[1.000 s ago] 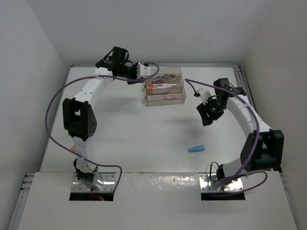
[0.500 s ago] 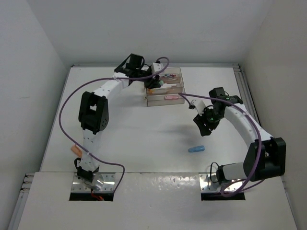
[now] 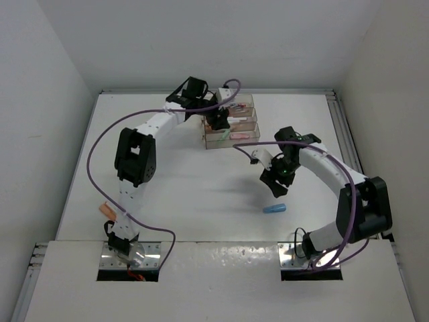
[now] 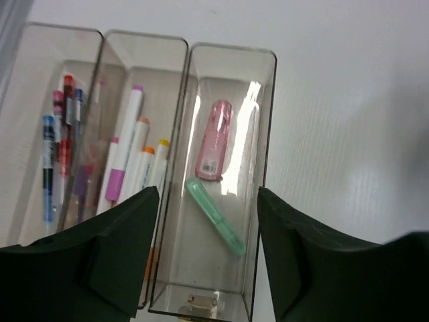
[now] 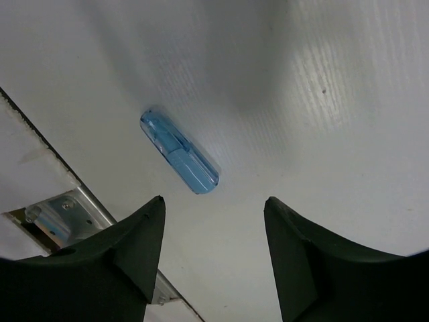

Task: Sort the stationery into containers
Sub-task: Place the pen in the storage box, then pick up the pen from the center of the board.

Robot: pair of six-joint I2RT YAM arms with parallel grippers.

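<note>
While the left tool (image 4: 206, 201) hangs released over the clear plastic trays (image 4: 233, 48), a stubby green piece (image 4: 214, 216) lies in the nearest tray beneath it; well apart from the trays, the right tool (image 5: 214, 201) gapes empty above a blue translucent piece (image 5: 179, 159).

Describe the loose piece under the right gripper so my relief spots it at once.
On the white table, look on the near side of the clear plastic trays, just under the right gripper. A stubby translucent blue piece with rounded ends lies there, alone; the only other loose item is orange, by the left arm's base.
</note>
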